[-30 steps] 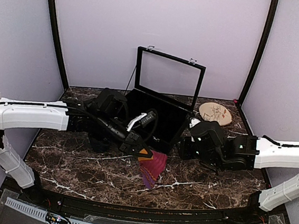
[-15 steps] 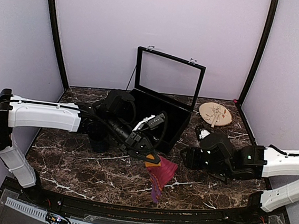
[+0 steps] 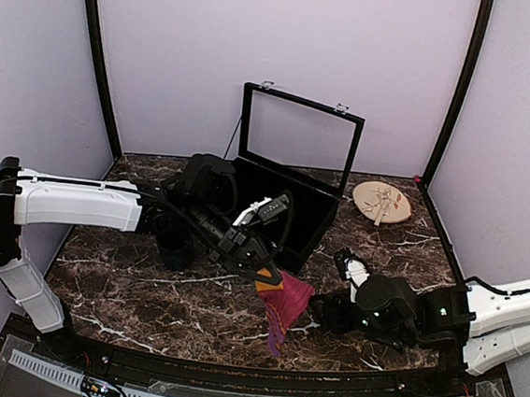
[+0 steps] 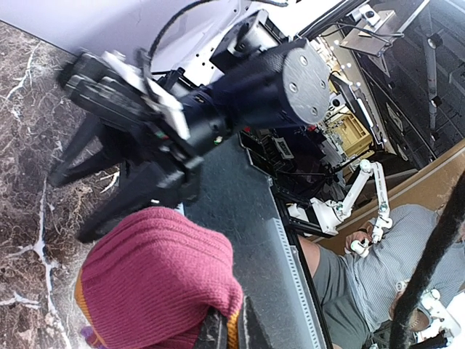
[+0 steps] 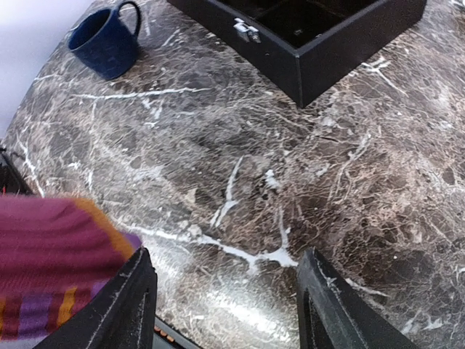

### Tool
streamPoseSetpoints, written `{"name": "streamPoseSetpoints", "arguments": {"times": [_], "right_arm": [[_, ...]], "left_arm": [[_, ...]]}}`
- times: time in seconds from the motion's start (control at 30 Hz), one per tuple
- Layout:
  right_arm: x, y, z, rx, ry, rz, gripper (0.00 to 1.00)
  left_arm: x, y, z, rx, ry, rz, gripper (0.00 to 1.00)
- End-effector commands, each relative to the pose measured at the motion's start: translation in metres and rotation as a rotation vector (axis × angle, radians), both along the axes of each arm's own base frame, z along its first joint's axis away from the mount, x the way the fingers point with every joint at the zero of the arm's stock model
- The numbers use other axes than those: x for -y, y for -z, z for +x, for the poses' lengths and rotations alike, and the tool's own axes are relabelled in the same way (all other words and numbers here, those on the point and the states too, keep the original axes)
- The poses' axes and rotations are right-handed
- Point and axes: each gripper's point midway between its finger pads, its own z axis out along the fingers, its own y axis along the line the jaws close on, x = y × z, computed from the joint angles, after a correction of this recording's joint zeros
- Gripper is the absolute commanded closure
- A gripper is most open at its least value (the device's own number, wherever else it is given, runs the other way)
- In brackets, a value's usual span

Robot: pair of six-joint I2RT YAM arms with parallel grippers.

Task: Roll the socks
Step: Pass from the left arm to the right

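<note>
Left pincer [image 3: 263,271] clamps the sock [image 3: 285,299] (striped, hanging); my right pincer [image 5: 225,291], jaws apart, sits at its 3 o'clock.

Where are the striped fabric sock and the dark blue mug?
striped purple, orange and red fabric sock [image 3: 288,299]: top external view, red middle.
dark blue mug [image 5: 102,47]: right wrist view, side wall.

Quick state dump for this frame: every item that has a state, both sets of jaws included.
purple, orange and red striped fabric sock: unrolled, hanging from the left gripper.
left gripper: jaws shut on the sock's edge.
right gripper: jaws open, nothing between them, sock just beside.
black hinged case: lid open, standing upright.
dark blue ceramic mug: upright, apart from the case.
round wooden disc: lying flat, far right.
</note>
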Motion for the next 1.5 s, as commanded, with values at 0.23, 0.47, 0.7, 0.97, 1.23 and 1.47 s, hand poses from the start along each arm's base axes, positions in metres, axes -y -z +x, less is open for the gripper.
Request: {"name": "streamPoseSetpoints", "arguments": {"times": [0.23, 0.47, 0.7, 0.97, 1.23, 1.47], "right_arm": [[-0.017, -0.017, -0.028, 0.099, -0.123, 0.037, 0.39], [-0.026, -0.03, -0.029, 0.149, -0.153, 0.072, 0.39], [-0.035, -0.043, -0.024, 0.252, -0.189, 0.029, 0.34], [-0.055, -0.05, -0.024, 0.287, -0.256, 0.038, 0.34], [-0.073, -0.065, -0.025, 0.322, -0.328, 0.067, 0.49], [-0.074, -0.048, -0.019, 0.275, -0.32, 0.013, 1.0]], "left_arm": [[-0.014, -0.026, 0.001, 0.012, 0.03, -0.081, 1.0], [-0.016, -0.025, -0.003, -0.033, 0.083, -0.079, 1.0], [-0.016, -0.034, -0.006, -0.059, 0.125, -0.095, 1.0], [-0.015, -0.039, -0.008, -0.089, 0.16, -0.105, 1.0], [-0.016, -0.03, -0.008, -0.106, 0.166, -0.08, 1.0], [-0.018, -0.023, -0.002, -0.103, 0.146, -0.075, 1.0]]}}
